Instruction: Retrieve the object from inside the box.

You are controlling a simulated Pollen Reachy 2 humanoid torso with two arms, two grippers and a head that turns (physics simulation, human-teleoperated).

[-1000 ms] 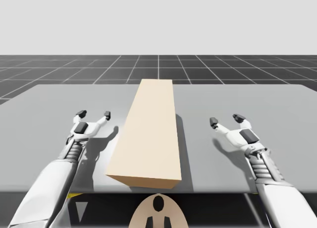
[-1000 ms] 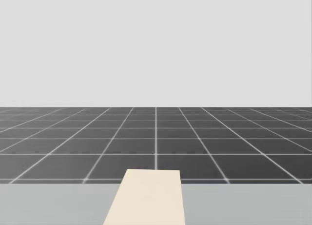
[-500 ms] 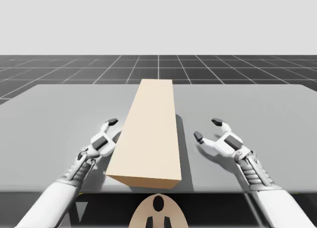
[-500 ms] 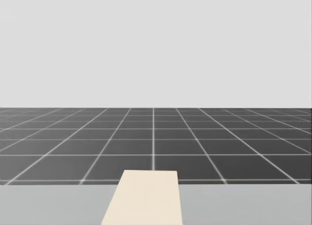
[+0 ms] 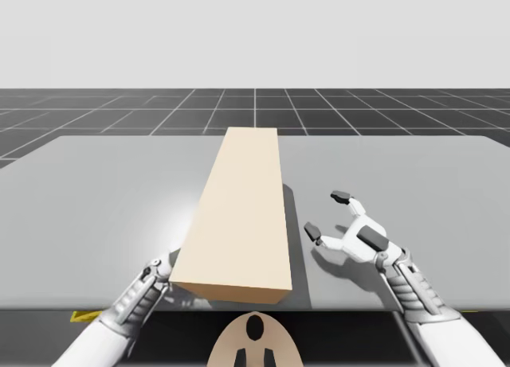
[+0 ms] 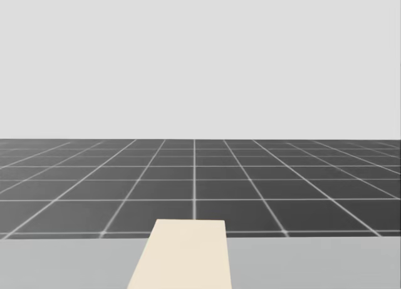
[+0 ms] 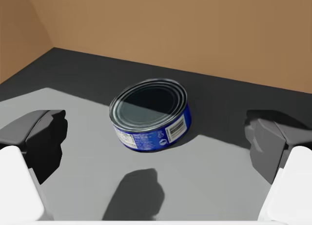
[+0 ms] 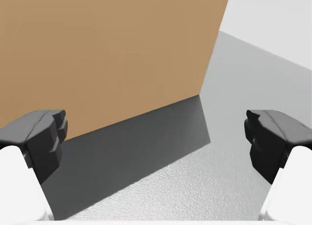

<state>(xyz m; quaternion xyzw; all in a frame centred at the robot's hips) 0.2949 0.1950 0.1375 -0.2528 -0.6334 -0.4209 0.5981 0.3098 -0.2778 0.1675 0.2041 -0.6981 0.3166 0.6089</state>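
Observation:
A long beige box (image 5: 239, 216) lies down the middle of the grey table (image 5: 103, 192); its far end (image 6: 185, 254) also shows in the head view. Inside it, a flat blue can (image 7: 150, 115) with a dark lid rests on the floor between brown walls. My left gripper (image 7: 155, 147) is open, with the can just ahead of its spread fingers and untouched. In the high view my left arm (image 5: 135, 299) reaches the box's near left corner, where the box hides its gripper. My right gripper (image 5: 327, 214) is open beside the box's right wall (image 8: 107, 54).
The table's near edge (image 5: 358, 309) runs just under both wrists. Bare grey table (image 5: 430, 184) lies to either side of the box. A dark tiled floor (image 6: 200, 182) stretches behind the table.
My left arm has pulled back toward the near edge, and its gripper has gone in at the box's near end. My right gripper has moved back and closer to the box. My head has turned slightly.

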